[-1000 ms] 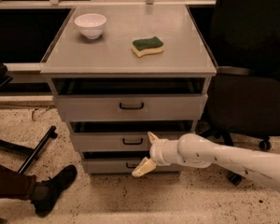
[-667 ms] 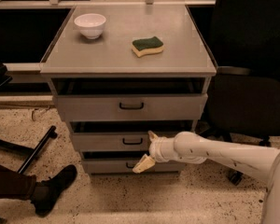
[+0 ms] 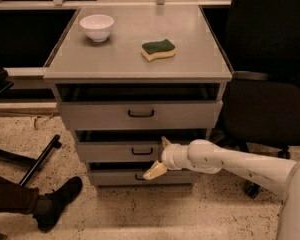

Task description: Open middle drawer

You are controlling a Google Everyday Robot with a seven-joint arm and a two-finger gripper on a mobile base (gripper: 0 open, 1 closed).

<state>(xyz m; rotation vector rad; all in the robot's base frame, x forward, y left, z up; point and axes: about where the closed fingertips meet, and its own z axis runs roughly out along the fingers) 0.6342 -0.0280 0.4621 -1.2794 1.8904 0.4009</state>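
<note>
We see the gripper point(image 3: 159, 156) just right of the handle point(image 3: 141, 151) on the middle drawer point(image 3: 107, 153) (second of three), jaws spread, pinching nothing. The drawer looks barely out, so we judge that grasping and pulling remain.

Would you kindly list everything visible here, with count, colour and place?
cabinet: 1, grey, centre
top drawer: 1, grey, uppermost
middle drawer: 1, grey, second of three
lowest drawer: 1, grey, bottom
bowl: 1, white, cabinet top, back left
sponge: 1, green on yellow, cabinet top, right of bowl
office chair: 1, black, right of cabinet
shoe: 1, black, floor, lower left
arm: 1, white, from lower right
gripper: 1, cream fingers, open, before middle drawer, right of its handle
</note>
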